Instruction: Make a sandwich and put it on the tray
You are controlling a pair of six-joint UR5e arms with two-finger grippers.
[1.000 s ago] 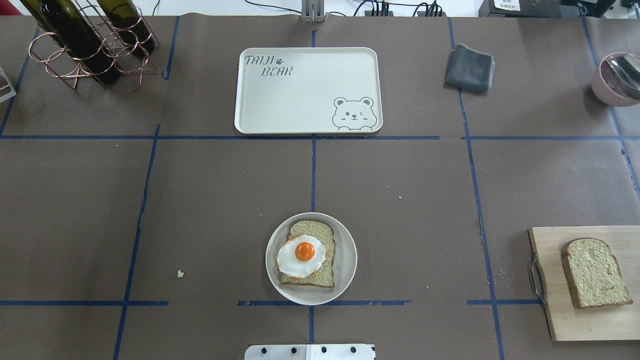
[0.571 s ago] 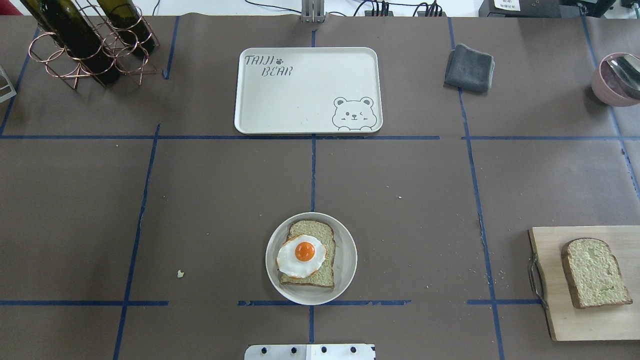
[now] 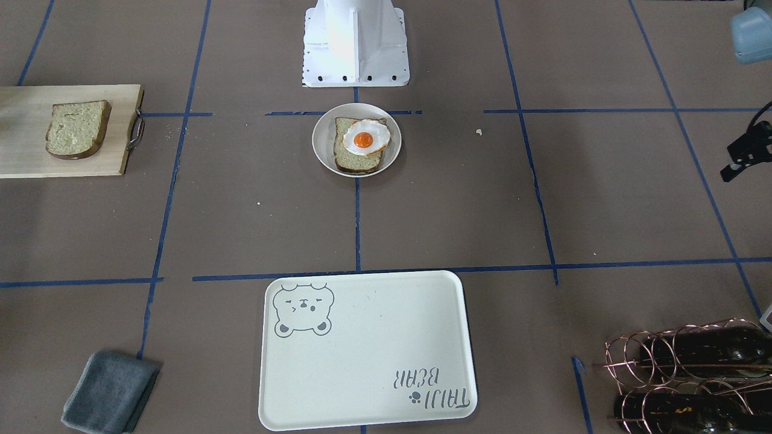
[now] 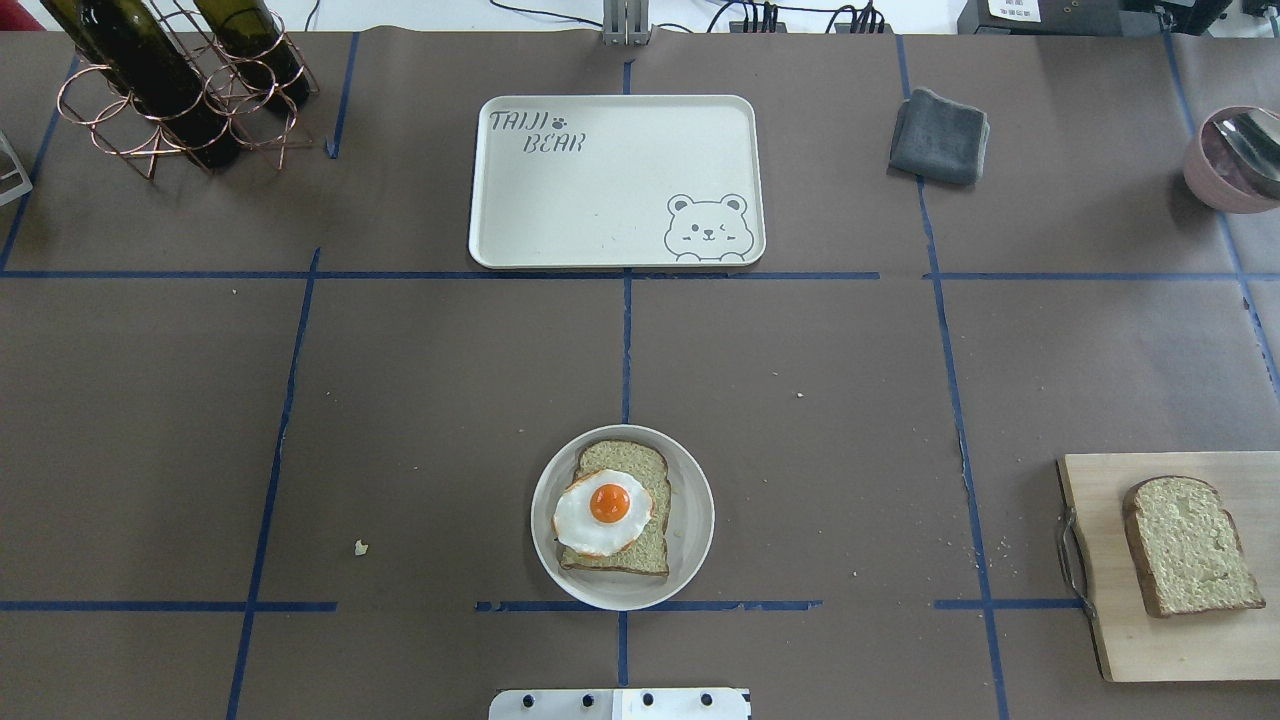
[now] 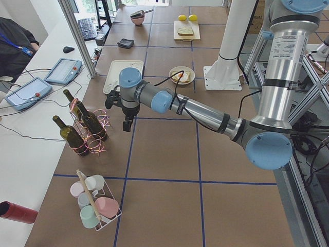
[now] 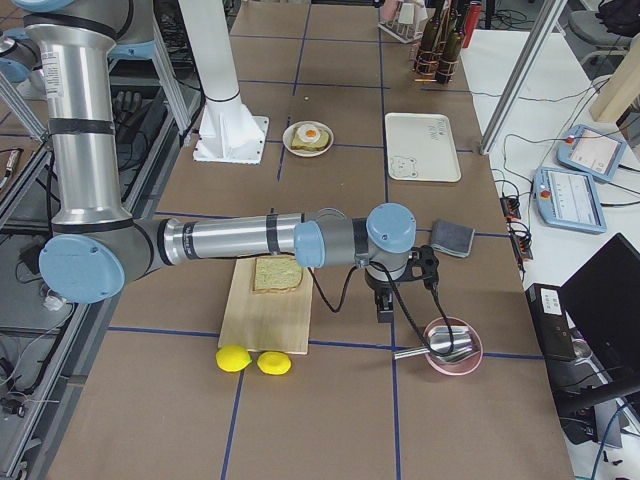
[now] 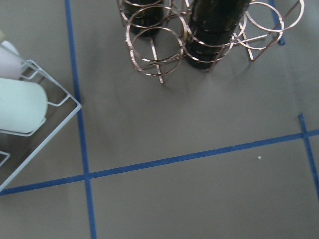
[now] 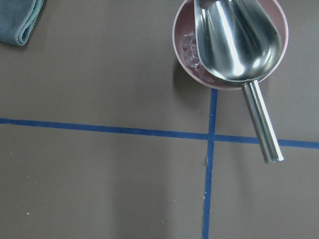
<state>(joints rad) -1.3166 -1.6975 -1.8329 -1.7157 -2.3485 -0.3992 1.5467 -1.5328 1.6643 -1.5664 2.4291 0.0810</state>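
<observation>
The right end effector [image 6: 383,308] hangs over the table just off the wooden board [image 4: 1150,640], with the loose bread slice [image 4: 1190,545] near it on its robot-ward side. It should take that slice lightly by the crusts and lay it squarely over the egg [image 4: 603,512] on the plate [image 4: 690,560], well away. The tray [image 4: 600,200] is also far off. For this and the left end effector [image 5: 126,123], I cannot tell the opening, but they hold nothing.

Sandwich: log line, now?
egg on bread slice, on plate | second slice on board | tray bare | left hand, right hand far off
</observation>
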